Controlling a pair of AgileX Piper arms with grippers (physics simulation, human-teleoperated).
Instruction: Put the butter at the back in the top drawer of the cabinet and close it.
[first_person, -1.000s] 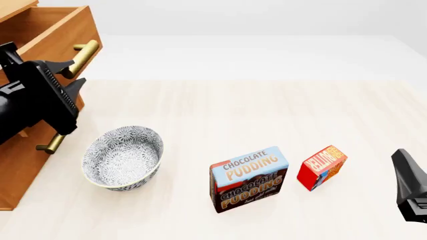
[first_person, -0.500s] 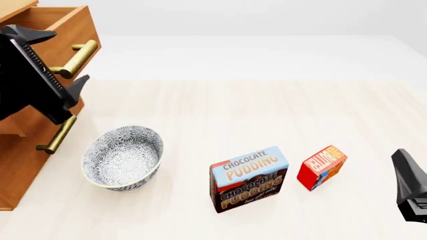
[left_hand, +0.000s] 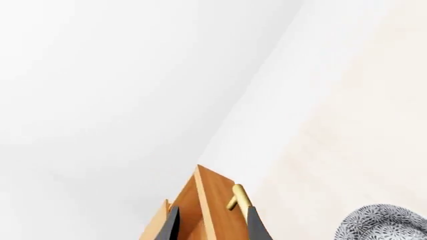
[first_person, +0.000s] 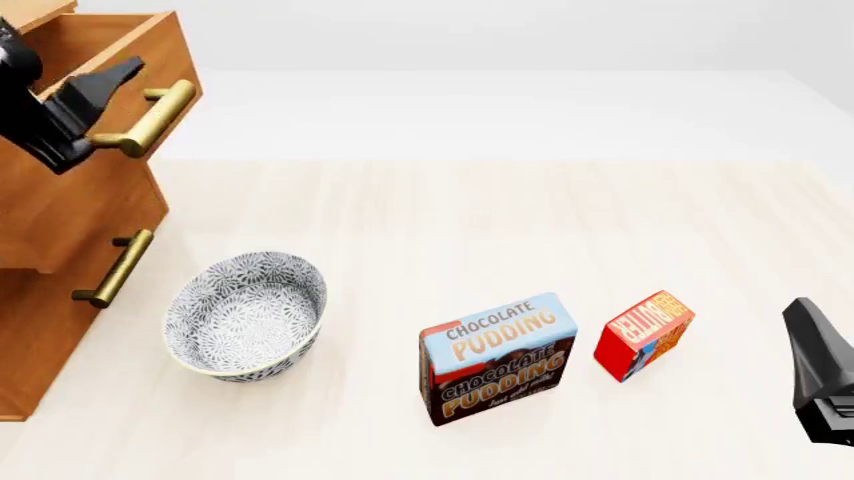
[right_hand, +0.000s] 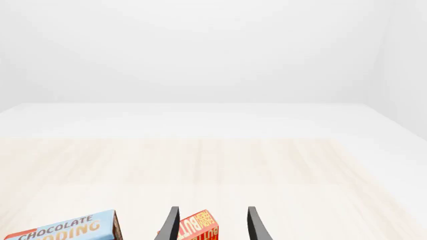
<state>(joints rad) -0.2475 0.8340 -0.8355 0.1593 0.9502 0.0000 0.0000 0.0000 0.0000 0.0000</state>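
Waiting at the lower right edge of the front view, the right gripper is idle, its jaws released with a clear gap in the wrist view, and the butter lies just ahead of that gap. On the counter the butter sits lower right, just beside the pudding box, untouched; left of them stands the bowl. Farthest off, at upper left, the top drawer is pulled out of the cabinet, so opening looks done (picking, placing and closing remain). The left gripper hangs by the handle, jaws released, holding nothing. Compared with a second ago, it has risen from the front of the cabinet to the drawer's level; the boxes have not moved.
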